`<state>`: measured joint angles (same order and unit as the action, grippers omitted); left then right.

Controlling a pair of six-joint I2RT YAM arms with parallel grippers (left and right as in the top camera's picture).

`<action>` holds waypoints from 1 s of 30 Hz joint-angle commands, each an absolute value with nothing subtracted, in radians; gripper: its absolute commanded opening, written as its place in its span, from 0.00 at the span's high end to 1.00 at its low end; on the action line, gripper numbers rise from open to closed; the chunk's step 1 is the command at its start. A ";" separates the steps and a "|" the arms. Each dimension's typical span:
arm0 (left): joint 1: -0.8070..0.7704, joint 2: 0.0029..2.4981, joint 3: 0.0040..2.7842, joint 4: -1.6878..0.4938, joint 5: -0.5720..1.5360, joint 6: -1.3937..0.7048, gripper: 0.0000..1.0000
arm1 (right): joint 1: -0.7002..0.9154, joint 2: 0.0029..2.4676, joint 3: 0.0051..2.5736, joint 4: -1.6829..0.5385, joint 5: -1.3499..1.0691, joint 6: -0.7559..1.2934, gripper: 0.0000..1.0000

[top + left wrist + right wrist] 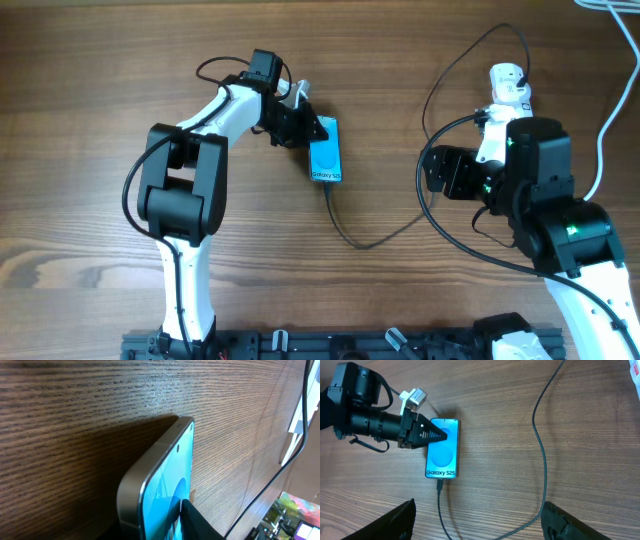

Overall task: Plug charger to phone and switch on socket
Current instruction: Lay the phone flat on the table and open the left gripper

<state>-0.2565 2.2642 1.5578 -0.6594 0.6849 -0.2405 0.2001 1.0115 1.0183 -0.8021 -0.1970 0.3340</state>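
Observation:
The phone (326,160) is held tilted on the wooden table with its blue "Galaxy" screen up. It also shows in the right wrist view (441,450) and in the left wrist view (160,485). My left gripper (305,127) holds the phone's top end, with one finger (200,525) on the screen. The charger cable (355,243) has its tip (440,485) in the phone's bottom end and loops right to the black plug (521,72) in the white socket (505,88). My right gripper (432,175) is open and empty, hovering right of the phone (480,527).
The thick white cord (607,70) runs along the table's far right edge. My right arm (540,190) covers the near end of the socket. The cable loop (541,435) lies on the wood between the phone and the socket.

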 commanded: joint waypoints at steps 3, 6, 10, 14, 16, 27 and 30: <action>-0.274 2.351 1.505 -0.686 0.468 -0.213 0.73 | 0.202 1.018 1.026 -0.807 -0.176 0.316 0.19; -0.273 2.351 1.505 -0.704 0.443 -0.214 0.73 | 0.202 1.025 1.026 -0.807 -0.176 0.316 0.19; -0.273 2.351 1.505 -0.728 0.418 -0.217 0.73 | 0.202 1.067 1.026 -0.808 -0.176 0.317 0.19; -0.273 2.351 1.505 -0.724 0.427 -0.217 0.72 | 0.202 1.107 1.026 -0.810 -0.176 0.317 0.19; -0.273 2.351 1.505 -0.694 0.504 -0.216 0.72 | 0.202 1.120 1.026 -0.811 -0.176 0.317 0.19; -0.270 2.351 1.505 -0.663 0.676 -0.186 0.69 | 0.202 1.140 1.026 -0.814 -0.172 0.315 0.19; -0.267 2.351 1.505 -0.666 0.670 -0.186 0.69 | 0.202 1.141 1.026 -0.813 -0.172 0.315 0.19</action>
